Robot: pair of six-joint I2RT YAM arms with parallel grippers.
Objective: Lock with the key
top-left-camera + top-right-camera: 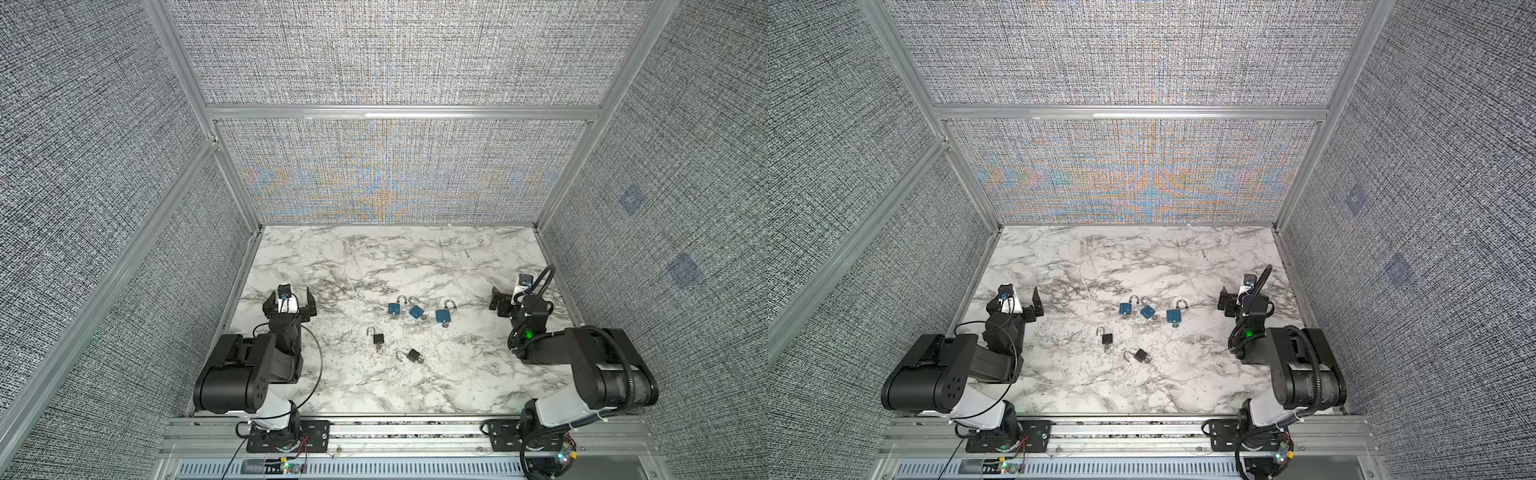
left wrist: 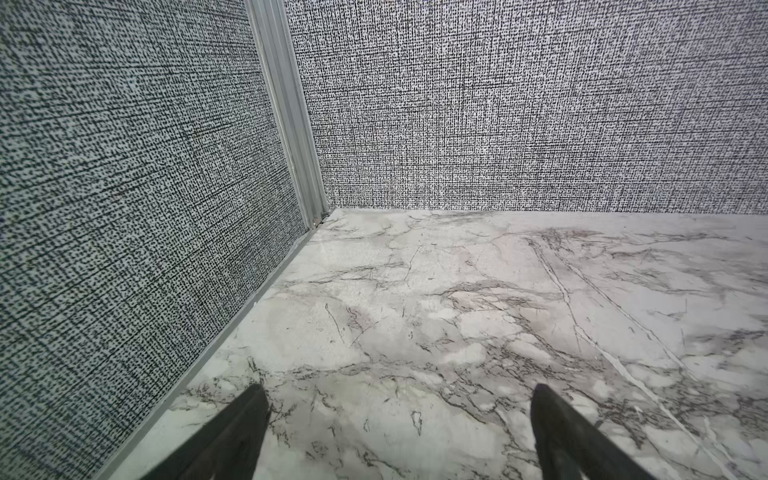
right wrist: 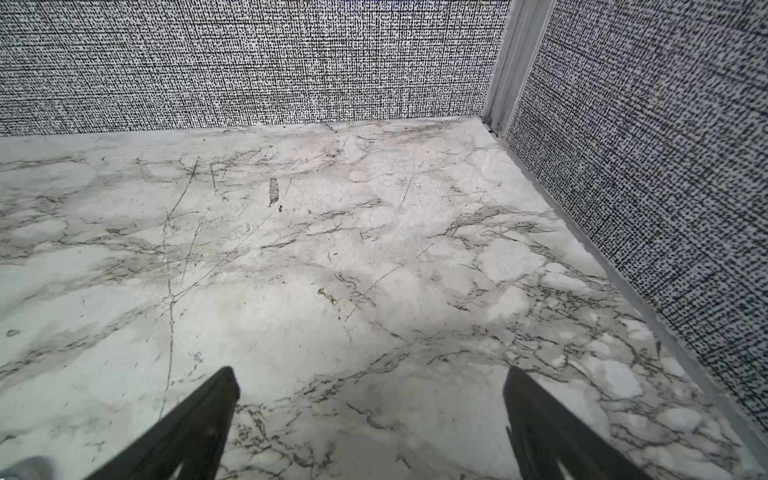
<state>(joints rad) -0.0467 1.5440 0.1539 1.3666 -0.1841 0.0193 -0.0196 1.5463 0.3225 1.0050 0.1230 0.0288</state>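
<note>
Padlocks show whole only in both top views, and small: three blue padlocks [image 1: 416, 311] in a row mid-table and two black padlocks [image 1: 378, 339] just nearer the robot. All lie flat on the marble table [image 1: 415, 257], well apart from both arms. The key [image 1: 445, 325] at each base is a silver speck, too small to confirm. Left gripper [image 2: 399, 392] is wide and empty over bare marble at the left. Right gripper [image 3: 370, 376] is likewise wide and empty at the right, one finger hidden behind its wrist from above.

Even light, moiré, perhaps edge-warped.
</note>
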